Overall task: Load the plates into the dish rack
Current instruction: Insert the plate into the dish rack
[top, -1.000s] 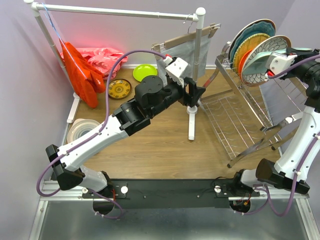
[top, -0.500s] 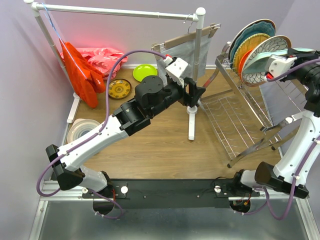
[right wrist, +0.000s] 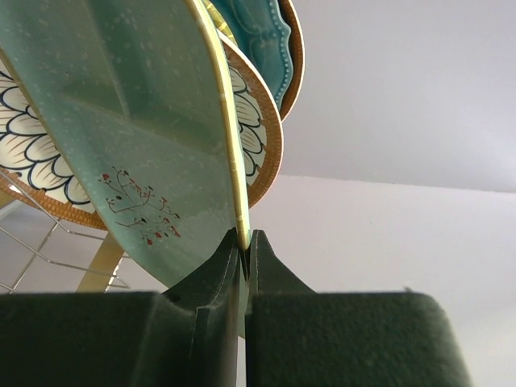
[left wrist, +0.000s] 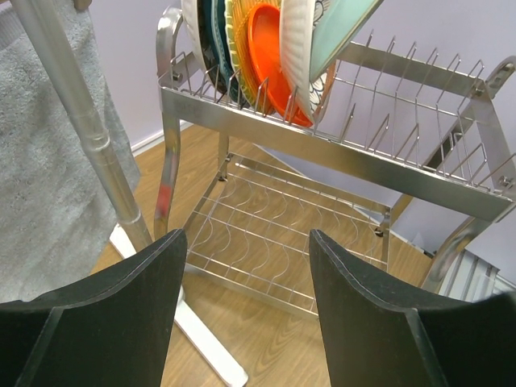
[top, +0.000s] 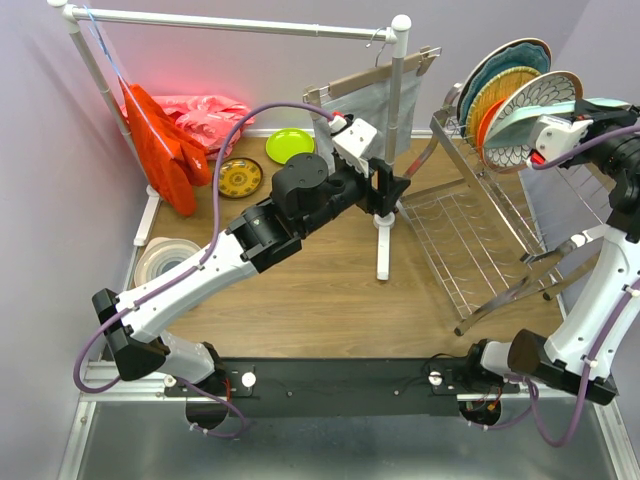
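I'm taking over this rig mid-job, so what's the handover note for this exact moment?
Left gripper: open, empty, hovering mid-table facing the dish rack.
Right gripper: shut on the mint tray by its rim, at the rack's upper tier beside the floral plate; not yet released.
Done: teal plate, woven yellow plate, orange plate and floral plate stand racked.
Left: seat the tray, then load the lime green plate, yellow-brown plate and white ringed plate from the table's left side.

The left arm (top: 230, 255) stretches diagonally to frame centre, its left gripper (top: 392, 186) spread wide. The right arm (top: 600, 290) rises along the right edge, its right gripper (right wrist: 244, 242) pinching the mint tray (right wrist: 137, 121).
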`<state>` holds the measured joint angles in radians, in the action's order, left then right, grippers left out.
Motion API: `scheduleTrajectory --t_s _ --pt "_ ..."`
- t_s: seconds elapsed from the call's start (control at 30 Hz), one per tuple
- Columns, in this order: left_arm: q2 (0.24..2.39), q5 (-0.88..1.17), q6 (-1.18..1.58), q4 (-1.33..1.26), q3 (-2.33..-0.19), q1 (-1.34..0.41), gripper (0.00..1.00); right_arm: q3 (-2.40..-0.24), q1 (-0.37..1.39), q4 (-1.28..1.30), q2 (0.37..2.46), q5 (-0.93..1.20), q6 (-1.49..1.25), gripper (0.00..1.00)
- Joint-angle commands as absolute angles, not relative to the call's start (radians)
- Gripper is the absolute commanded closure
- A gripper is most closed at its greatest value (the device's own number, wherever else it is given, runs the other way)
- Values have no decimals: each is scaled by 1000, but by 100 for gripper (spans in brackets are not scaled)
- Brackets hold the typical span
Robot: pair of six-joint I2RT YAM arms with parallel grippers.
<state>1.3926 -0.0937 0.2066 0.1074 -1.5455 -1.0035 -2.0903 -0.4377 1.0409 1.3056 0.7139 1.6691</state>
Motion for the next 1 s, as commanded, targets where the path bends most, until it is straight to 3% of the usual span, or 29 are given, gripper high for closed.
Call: scheduleTrajectory --t_s 0.0,0.97 --pt "1359 -80 209 103 -1529 -1003 29 -2102 -434 920 1264 709 1684 97" --pt "1371 -66 181 103 -1543 -1003 29 -2002 -434 927 1164 632 1743 98"
